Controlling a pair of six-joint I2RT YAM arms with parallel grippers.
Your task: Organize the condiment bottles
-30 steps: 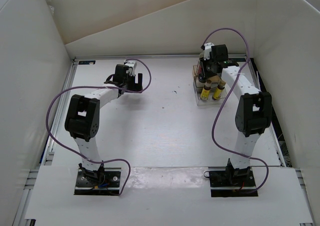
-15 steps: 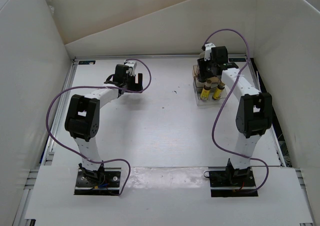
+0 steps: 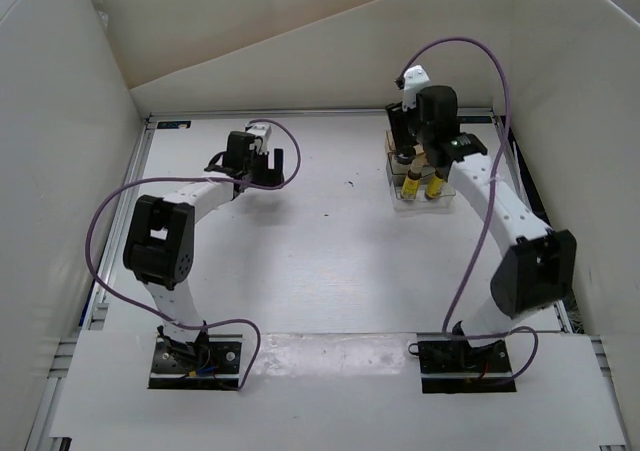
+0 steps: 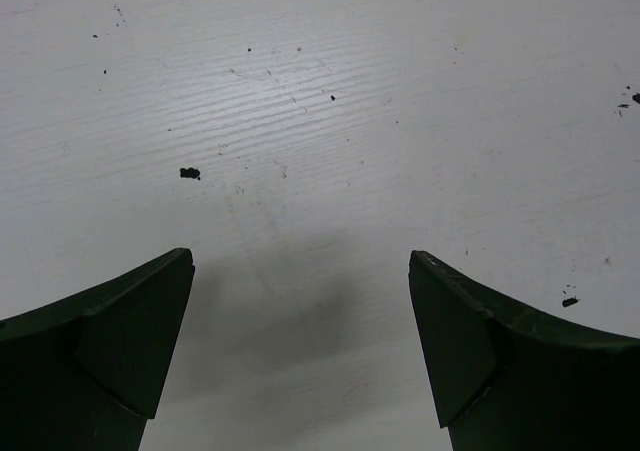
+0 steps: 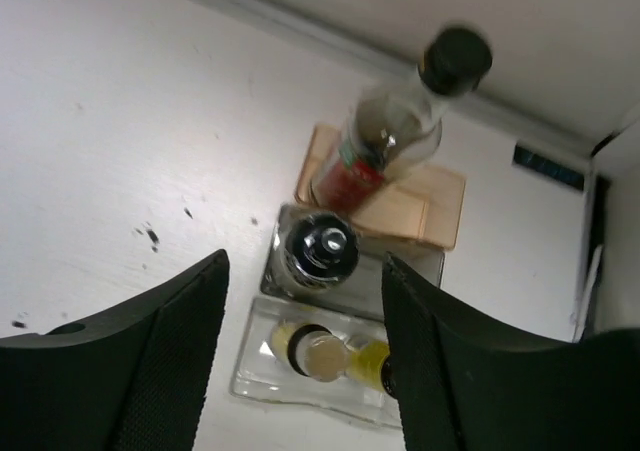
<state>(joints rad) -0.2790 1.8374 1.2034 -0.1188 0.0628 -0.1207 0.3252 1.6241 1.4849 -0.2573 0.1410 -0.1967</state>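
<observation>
the tall bottle now stands free in the rack. a second ago the right claw was down among the bottles and shut. now it has lifted clear and hangs above them, its fingers spread with nothing between them. the right arm has swung its elbow out toward the near right. the left arm has barely shifted.

the tall bottle stands on its base, black cap up. in the wrist view its long axis slants toward the upper right. it sits on the tan part of the rack, at the far end. just in front of it the jar stands upright, cap facing the camera. nearest, in the clear tray part, two yellow bottles stand side by side, pale tan caps up and touching or nearly so.

count: four bottles in all, one tall, one jar, two yellow. there is one rack. it sits at the far right of the table, near the back wall.

the left claw hangs wide open over bare table at the far left, well apart from the rack, holding nothing.
</observation>
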